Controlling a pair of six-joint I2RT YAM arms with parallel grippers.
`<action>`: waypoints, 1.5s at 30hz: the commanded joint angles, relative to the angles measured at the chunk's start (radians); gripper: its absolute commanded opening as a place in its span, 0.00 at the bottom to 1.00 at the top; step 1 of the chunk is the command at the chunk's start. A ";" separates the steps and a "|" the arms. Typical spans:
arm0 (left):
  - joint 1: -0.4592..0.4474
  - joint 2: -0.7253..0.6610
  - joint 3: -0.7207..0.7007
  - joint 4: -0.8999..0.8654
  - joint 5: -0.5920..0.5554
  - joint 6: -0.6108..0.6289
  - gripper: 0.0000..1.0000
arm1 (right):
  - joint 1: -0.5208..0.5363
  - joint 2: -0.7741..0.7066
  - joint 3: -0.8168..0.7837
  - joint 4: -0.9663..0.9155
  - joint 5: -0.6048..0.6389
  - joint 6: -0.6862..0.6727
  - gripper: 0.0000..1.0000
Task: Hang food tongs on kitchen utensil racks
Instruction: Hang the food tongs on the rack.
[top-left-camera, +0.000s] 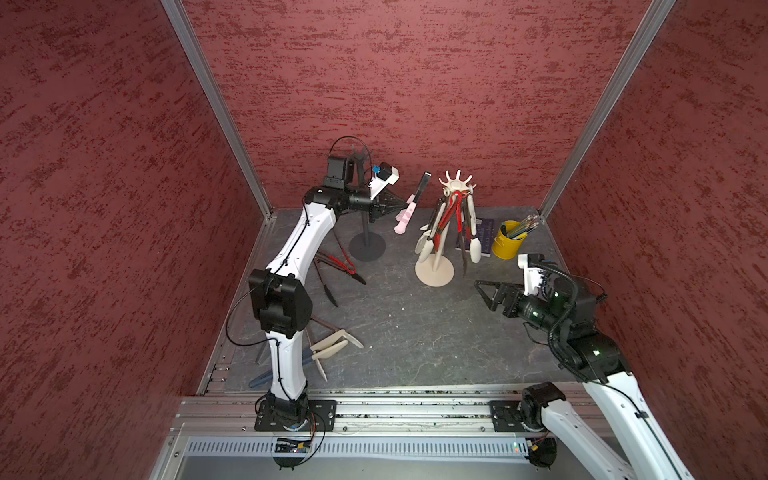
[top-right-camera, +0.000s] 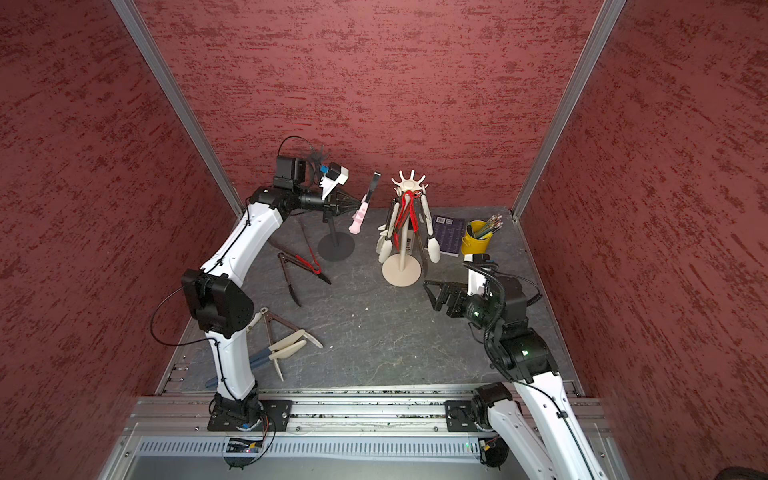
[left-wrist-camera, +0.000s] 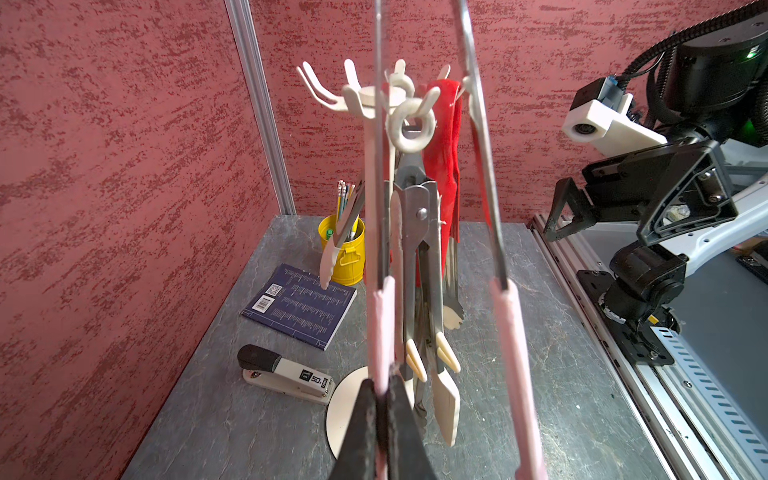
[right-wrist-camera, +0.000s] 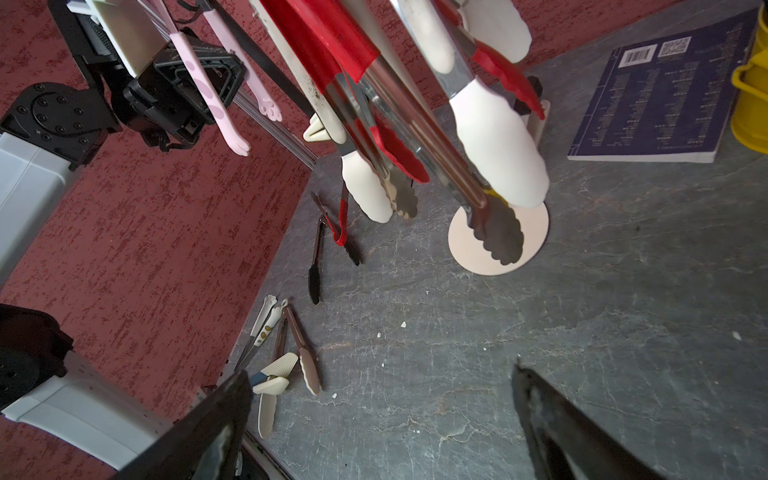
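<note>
Pink tongs (top-left-camera: 405, 210) in air just beside cream-white rack (top-left-camera: 434, 272), on side toward dark grey rack (top-left-camera: 367, 247); near upright, pink tips down.
Left jaws pinched tight on one pink arm only; other arm splays free.
Likely light, stiff, springy; sleeve grippy, bare metal slick. One-arm hold may swivel.
Right jaws wide, empty, well above desk, to right front of cream-white rack.
Front hooks crowded with hung tongs (top-left-camera: 451, 216); rear hooks look bare.
Back wall (top-left-camera: 415, 104) close behind.
Loose tongs (top-left-camera: 334, 272) on desk (top-left-camera: 415, 324), well apart.

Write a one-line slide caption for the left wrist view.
Left gripper, shut on the pink tongs, holds them before the cream-white rack hung with other tongs.
</note>
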 joint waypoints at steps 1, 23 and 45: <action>-0.016 0.040 0.089 -0.150 0.002 0.071 0.00 | -0.004 -0.005 -0.004 0.002 -0.016 -0.015 0.99; -0.023 0.140 0.259 -0.214 -0.026 0.032 0.00 | -0.004 -0.016 -0.030 -0.005 -0.024 -0.044 0.99; -0.040 0.197 0.320 -0.209 -0.023 -0.006 0.00 | -0.003 -0.010 -0.035 -0.004 -0.035 -0.068 0.99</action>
